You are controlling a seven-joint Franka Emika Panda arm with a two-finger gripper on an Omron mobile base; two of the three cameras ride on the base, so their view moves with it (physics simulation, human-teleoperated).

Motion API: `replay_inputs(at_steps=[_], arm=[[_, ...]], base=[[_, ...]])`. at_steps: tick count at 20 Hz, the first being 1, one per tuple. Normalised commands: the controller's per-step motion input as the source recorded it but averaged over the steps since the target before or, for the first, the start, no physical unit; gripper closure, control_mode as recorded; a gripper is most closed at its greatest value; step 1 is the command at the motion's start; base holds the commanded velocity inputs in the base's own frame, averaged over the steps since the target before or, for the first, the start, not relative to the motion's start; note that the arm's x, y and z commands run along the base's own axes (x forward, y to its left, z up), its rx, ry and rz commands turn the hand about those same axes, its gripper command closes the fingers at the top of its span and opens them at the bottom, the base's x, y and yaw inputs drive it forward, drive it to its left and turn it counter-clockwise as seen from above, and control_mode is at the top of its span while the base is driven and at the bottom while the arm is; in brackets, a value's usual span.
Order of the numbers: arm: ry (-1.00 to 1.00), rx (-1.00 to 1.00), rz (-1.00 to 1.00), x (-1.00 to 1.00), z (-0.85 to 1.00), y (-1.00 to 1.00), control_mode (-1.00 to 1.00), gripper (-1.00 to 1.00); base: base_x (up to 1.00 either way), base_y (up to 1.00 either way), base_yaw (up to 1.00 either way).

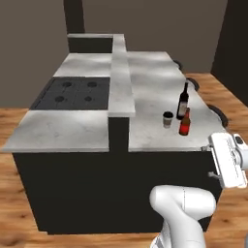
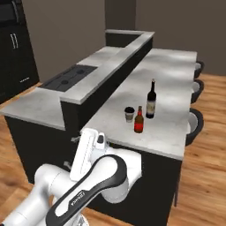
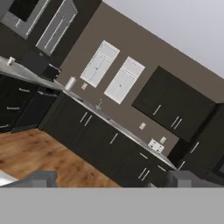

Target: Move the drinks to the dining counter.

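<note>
The arm (image 2: 88, 185) is glossy white, built of rounded tubular segments that swell into bulbous joints. In the right base view a dark, almost black band curves along the big elbow segment, carrying small pale lettering too fine to read. The hand (image 1: 227, 160) is a flat, boxy white block with softened corners and a small grey round fitting on its side. The pincer (image 3: 111, 178) ends in two small dark grey, squarish finger tips (image 3: 41, 178).

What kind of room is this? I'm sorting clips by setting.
A rendered kitchen: an island with a black cooktop, bottles on its top, and dark cabinets along the wall.
</note>
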Motion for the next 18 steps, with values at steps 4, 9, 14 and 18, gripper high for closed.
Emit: replay_inputs(at_steps=[4,9,14,18], arm=[[0.00,0.00,0.00,0.00,0.00,0.00,1.00,-1.00],[0.00,0.00,0.00,0.00,0.00,0.00,1.00,-1.00],[0.00,0.00,0.00,0.00,0.00,0.00,1.00,-1.00],[0.00,0.00,0.00,0.00,0.00,0.00,1.00,-1.00]], base=[[-0.27,0.82,0.78],[-0.02,1.00,0.63],[0.21,1.00,0.39],[0.41,1.00,0.27]])
